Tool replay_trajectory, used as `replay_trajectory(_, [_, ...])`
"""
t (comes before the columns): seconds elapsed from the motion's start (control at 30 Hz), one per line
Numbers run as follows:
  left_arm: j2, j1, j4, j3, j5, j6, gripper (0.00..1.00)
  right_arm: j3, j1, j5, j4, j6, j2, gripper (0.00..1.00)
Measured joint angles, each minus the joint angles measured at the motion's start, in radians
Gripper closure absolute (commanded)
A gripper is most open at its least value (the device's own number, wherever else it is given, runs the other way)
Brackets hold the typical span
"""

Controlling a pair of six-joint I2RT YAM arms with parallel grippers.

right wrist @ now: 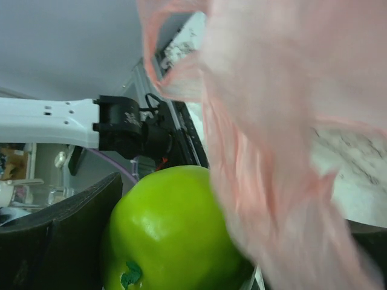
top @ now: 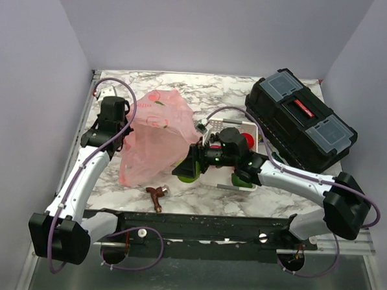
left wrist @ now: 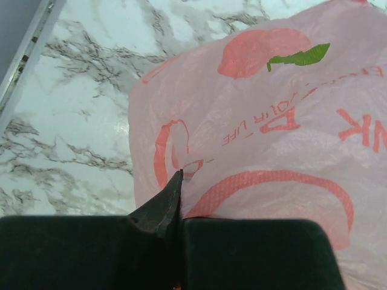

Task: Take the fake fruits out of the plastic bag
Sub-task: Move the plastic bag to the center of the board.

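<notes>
The light green fruit [right wrist: 163, 229], clasped wide by the right gripper [top: 190, 167], was best drawn clear of the plastic bag [top: 151, 139] pinched in the shut left gripper [left wrist: 176, 192].

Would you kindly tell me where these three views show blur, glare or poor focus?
Top external: evenly lit, sharp, soft shadows only. Left wrist: the pink plastic bag is crisp, its print readable. Right wrist: the same bag, close to the lens, is smeared out of focus, and the light green fruit carries soft glare patches.
</notes>
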Motion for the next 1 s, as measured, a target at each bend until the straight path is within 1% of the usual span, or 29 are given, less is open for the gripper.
replay_trajectory(0.17, [-0.026, 0.033, 0.001, -0.004, -0.032, -0.031, 1.00, -0.097, 0.000, 0.126, -0.062, -0.011, -0.069, 0.99])
replay_trajectory(0.27, [-0.024, 0.041, -0.006, -0.004, -0.034, -0.047, 1.00, -0.158, 0.000, 0.233, -0.103, -0.007, -0.140, 0.99])
replay_trajectory(0.33, [-0.024, 0.052, -0.011, -0.004, -0.044, -0.059, 1.00, -0.196, 0.000, 0.270, -0.114, -0.008, -0.199, 0.98])
replay_trajectory(0.43, [-0.025, 0.064, -0.010, -0.010, -0.051, -0.067, 1.00, -0.214, -0.004, 0.257, -0.111, -0.013, -0.254, 0.98])
replay_trajectory(0.5, [-0.025, 0.068, -0.009, -0.014, -0.045, -0.066, 1.00, -0.213, -0.004, 0.205, -0.093, -0.020, -0.262, 0.99])
replay_trajectory(0.6, [-0.021, 0.069, 0.001, -0.016, 0.009, -0.051, 1.00, -0.201, -0.003, 0.138, -0.091, -0.027, -0.228, 0.99])
replay_trajectory(0.73, [-0.011, 0.069, 0.003, -0.016, 0.034, -0.050, 1.00, -0.166, -0.002, 0.154, -0.136, -0.034, -0.165, 0.99])
replay_trajectory(0.83, [-0.022, 0.070, 0.001, -0.020, -0.002, -0.062, 1.00, -0.161, -0.002, 0.242, -0.180, -0.028, -0.167, 0.99])
replay_trajectory(0.87, [-0.031, 0.070, 0.000, -0.024, -0.018, -0.070, 1.00, -0.159, -0.002, 0.309, -0.200, -0.022, -0.177, 0.99])
replay_trajectory(0.9, [-0.043, 0.069, -0.002, -0.031, -0.042, -0.082, 1.00, -0.159, -0.002, 0.323, -0.205, -0.020, -0.179, 0.99])
replay_trajectory(0.93, [-0.054, 0.070, -0.004, -0.037, -0.061, -0.090, 1.00, -0.159, -0.002, 0.375, -0.224, -0.014, -0.192, 0.99])
replay_trajectory(1.0, [-0.089, 0.072, -0.014, -0.052, -0.109, -0.119, 0.95, -0.159, -0.002, 0.491, -0.273, 0.002, -0.226, 0.99])
